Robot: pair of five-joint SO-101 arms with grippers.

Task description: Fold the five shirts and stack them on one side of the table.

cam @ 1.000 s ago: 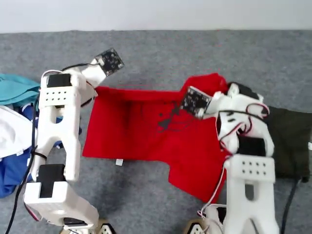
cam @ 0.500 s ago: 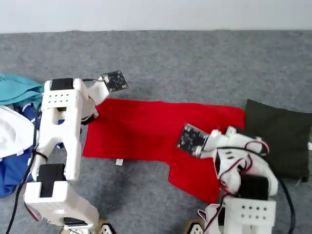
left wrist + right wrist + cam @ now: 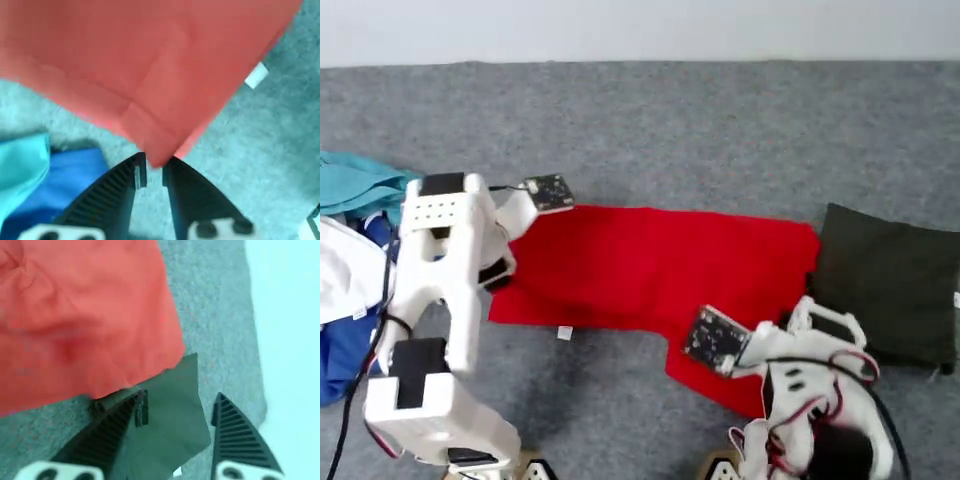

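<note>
From above, the grey table point(image 3: 670, 120) has a red shirt point(image 3: 650, 265) lying flat in the middle. A folded dark shirt point(image 3: 890, 290) touches its right side. A pile of shirts point(image 3: 345, 270) sits at the left edge.

In the left wrist view, the left gripper point(image 3: 152, 167) is almost closed at the red shirt's corner.

In the right wrist view, the right gripper point(image 3: 180, 402) is wide open over the dark shirt and holds nothing.

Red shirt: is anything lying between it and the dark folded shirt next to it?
Nothing visible does. The red shirt meets the dark folded shirt edge to edge, and the right gripper hangs open over that seam.
</note>
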